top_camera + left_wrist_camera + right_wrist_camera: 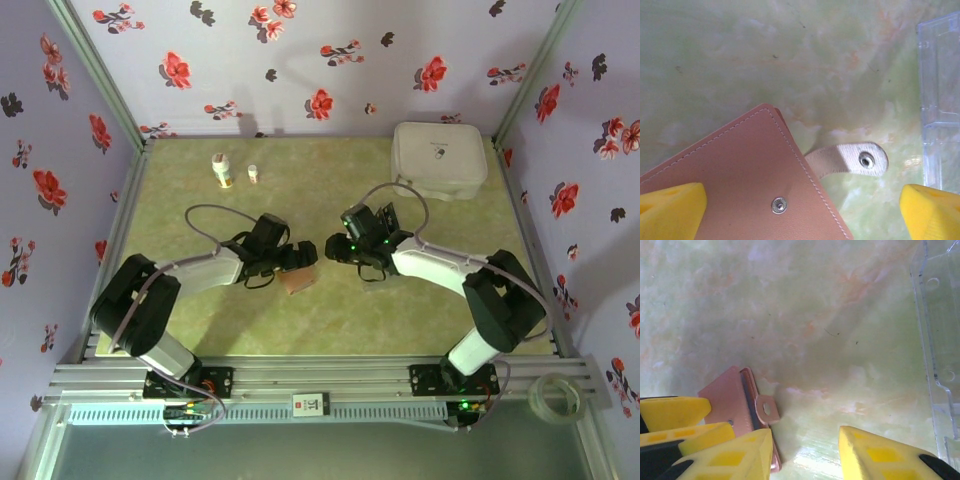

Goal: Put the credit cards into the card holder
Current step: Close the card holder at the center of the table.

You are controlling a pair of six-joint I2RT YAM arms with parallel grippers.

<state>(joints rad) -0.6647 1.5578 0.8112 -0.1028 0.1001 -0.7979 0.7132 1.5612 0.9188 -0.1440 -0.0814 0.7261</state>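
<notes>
The reddish-brown card holder [298, 272] lies on the green table between the two arms. Its snap strap [860, 160] sticks out to the side, unfastened. My left gripper [801, 210] is open wide over it: one yellow finger [670, 207] overlaps its cover, the other stands clear of its edge. My right gripper [805, 455] is open just right of the card holder [730, 400], with bare table between its fingers. A dark strip shows between the covers; I cannot tell what it is. The credit cards are hidden.
A clear plastic case [940, 100] lies just right of both grippers, also seen as the clear case [940, 340]. A white rounded case [440, 158] sits at the back right. Two small bottles [222, 170] stand at the back left. Flowered walls enclose three sides.
</notes>
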